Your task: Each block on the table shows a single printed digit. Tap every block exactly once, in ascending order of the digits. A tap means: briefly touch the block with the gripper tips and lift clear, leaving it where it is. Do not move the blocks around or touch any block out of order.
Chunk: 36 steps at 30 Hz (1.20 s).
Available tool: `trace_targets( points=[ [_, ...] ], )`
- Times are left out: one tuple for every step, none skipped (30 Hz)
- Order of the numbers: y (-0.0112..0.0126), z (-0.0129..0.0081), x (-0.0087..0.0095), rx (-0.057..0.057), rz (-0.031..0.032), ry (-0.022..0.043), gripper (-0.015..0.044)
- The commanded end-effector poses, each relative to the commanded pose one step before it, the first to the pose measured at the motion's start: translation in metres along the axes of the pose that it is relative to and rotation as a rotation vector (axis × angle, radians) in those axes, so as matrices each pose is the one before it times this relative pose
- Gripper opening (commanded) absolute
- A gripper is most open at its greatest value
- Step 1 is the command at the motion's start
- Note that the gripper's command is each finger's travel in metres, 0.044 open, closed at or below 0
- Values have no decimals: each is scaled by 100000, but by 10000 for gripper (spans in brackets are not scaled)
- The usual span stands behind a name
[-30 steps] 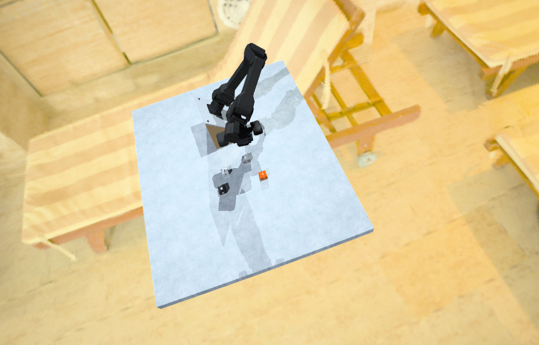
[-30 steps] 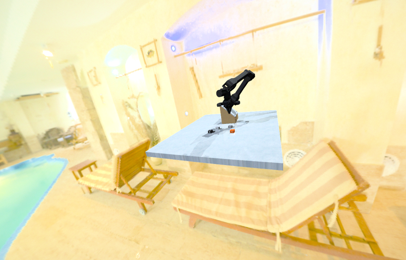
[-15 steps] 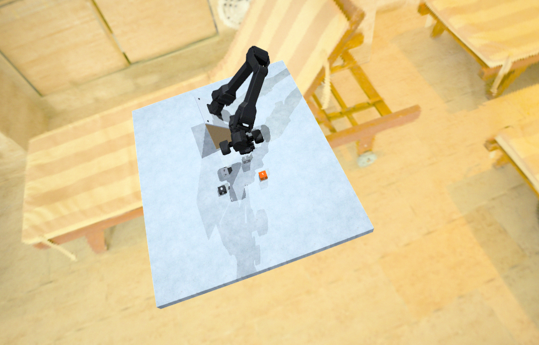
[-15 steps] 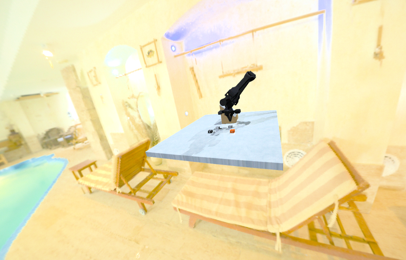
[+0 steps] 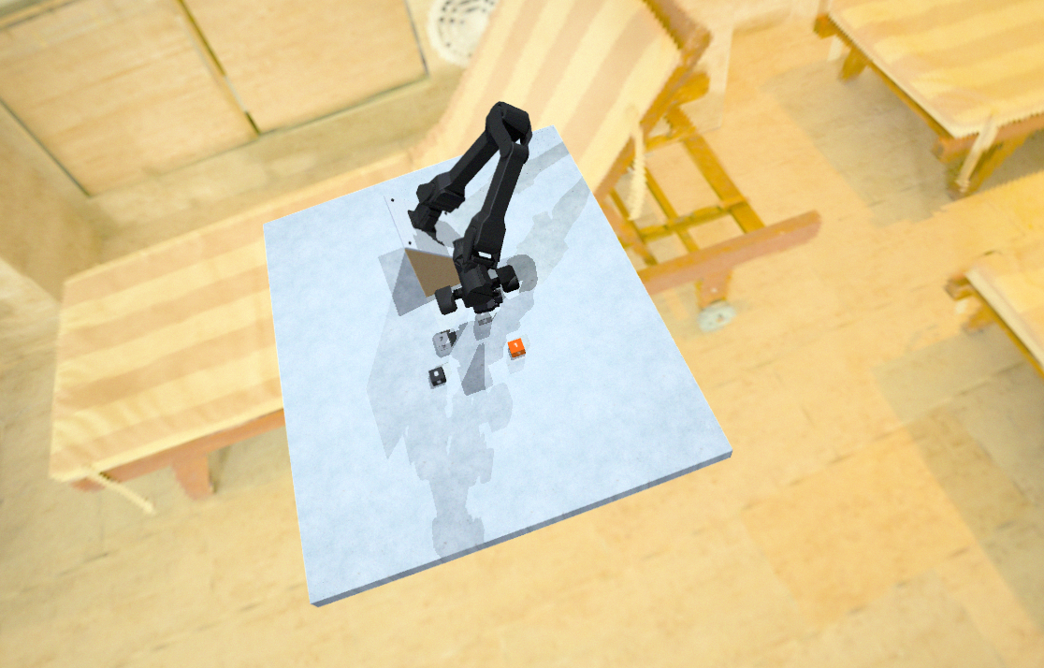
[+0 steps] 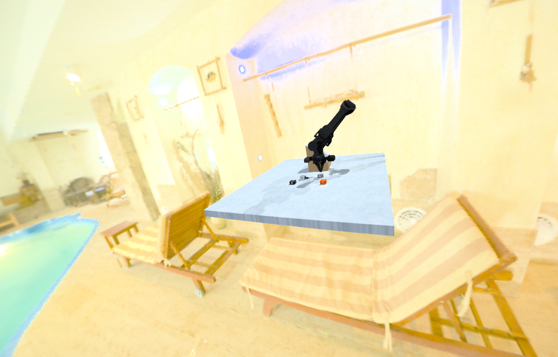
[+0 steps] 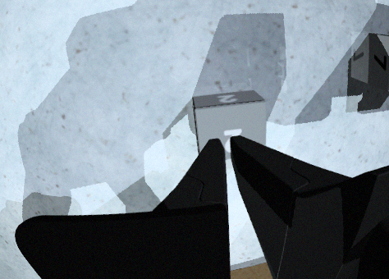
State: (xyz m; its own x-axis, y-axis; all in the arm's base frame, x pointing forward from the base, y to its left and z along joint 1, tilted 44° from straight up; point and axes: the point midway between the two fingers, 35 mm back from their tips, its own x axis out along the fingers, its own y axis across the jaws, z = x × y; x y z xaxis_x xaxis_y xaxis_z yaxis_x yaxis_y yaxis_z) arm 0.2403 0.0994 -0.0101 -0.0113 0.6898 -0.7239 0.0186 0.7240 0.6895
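Note:
A grey block [image 7: 230, 115] [image 5: 483, 322] [image 6: 320, 175] with a digit on top that looks like a 2 stands on the pale table [image 5: 592, 414] [image 6: 352, 208]. My gripper [image 7: 224, 148] [image 5: 482, 308] is shut with nothing between its fingers, its tips just over the near side of this block. An orange block [image 5: 516, 348] [image 6: 323, 181] lies farther out. A light block [image 5: 444, 340] [image 6: 302, 177] in shadow shows dark at the right edge of the wrist view [image 7: 372, 70]. A black block [image 5: 437, 377] [image 6: 292, 182] lies beyond it.
The arm's base stands on a brown wooden mount [image 5: 430, 269] [image 6: 314, 166] near the table's back. The four blocks sit close together in front of it. Striped loungers and a pool surround the table.

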Motion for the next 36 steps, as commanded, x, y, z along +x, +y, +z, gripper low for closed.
trace_targets(
  points=[
    [6,-294,855,836,401,683,20],
    [4,-6,158,2,15,3,20],
    [4,-7,158,2,17,3,20],
    [5,-9,158,2,19,4,20],
    [5,-10,157,2,21,4,20],
    [6,-11,156,2,23,5,20],
    [5,-10,126,2,20,4,20],
    [3,-6,75,1,13,3,20],
    [1,-2,25,0,4,1,20],
    [0,0,0,0,0,0,20],
    [0,0,0,0,0,0,20],
    [0,0,0,0,0,0,20],
    [0,0,0,0,0,0,20],
    [0,0,0,0,0,0,20],
    [-20,243,-479,-534,-231,-582,20],
    [-20,-22,-654,131,-41,137,20],
    [-7,-72,-993,198,18,214,20],
    [12,-74,-669,132,66,145,20],
    [7,-30,-224,44,32,49,20],
    [0,0,0,0,0,0,20],
    [0,0,0,0,0,0,20],
    [0,0,0,0,0,0,20],
    [-24,49,-250,5,-88,-25,20],
    [-65,127,-760,15,-236,-59,20],
    [-84,148,-1294,23,-295,-56,20],
    [-59,72,-1642,20,-189,-8,20],
    [0,-51,-1680,4,11,43,20],
    [49,-130,-1380,-12,160,59,20],
    [53,-116,-834,-16,161,41,20],
    [22,-45,-279,-7,65,14,20],
    [0,0,0,0,0,0,20],
    [0,0,0,0,0,0,20],
    [0,0,0,0,0,0,20],
    [0,0,0,0,0,0,20],
    [0,0,0,0,0,0,20],
    [0,0,0,0,0,0,20]
  ],
)
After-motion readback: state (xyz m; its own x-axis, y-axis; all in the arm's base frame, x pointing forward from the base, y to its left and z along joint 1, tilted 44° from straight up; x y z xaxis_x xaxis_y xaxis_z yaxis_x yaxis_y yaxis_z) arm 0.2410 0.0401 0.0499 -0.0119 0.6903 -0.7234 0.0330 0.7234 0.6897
